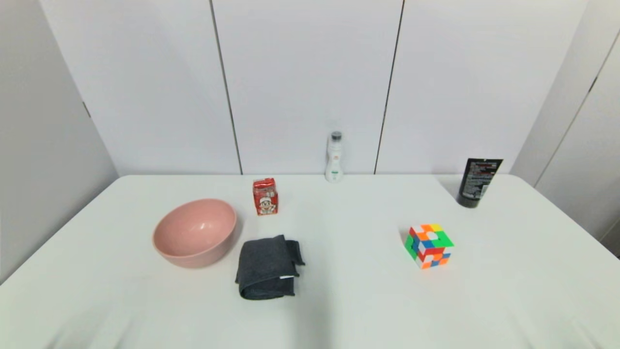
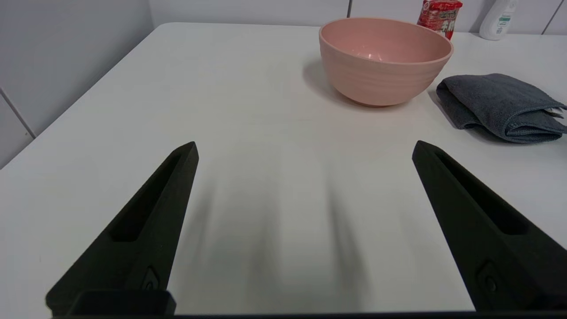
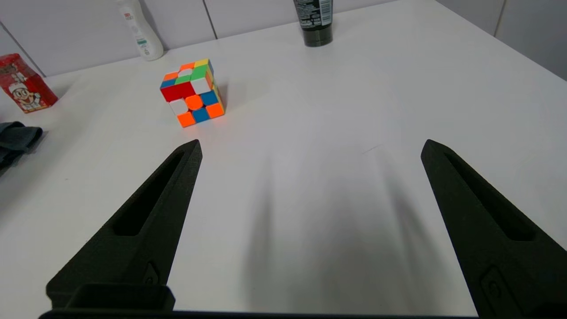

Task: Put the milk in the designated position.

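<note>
The milk (image 1: 265, 196), a small red carton with a white cartoon face, stands upright near the table's back, just behind and to the right of the pink bowl (image 1: 195, 232). In the left wrist view its top (image 2: 440, 16) peeks over the bowl (image 2: 383, 60); the right wrist view shows the milk (image 3: 25, 90) far off. Neither arm shows in the head view. My left gripper (image 2: 304, 153) hangs open over bare table well short of the bowl. My right gripper (image 3: 310, 148) is open too, with nothing between its fingers, well short of the cube (image 3: 192, 92).
A folded dark grey cloth (image 1: 268, 267) lies in front of the milk, right of the bowl. A colourful puzzle cube (image 1: 429, 245) sits at the right. A slim white bottle (image 1: 334, 157) and a black tube (image 1: 478, 182) stand at the back edge.
</note>
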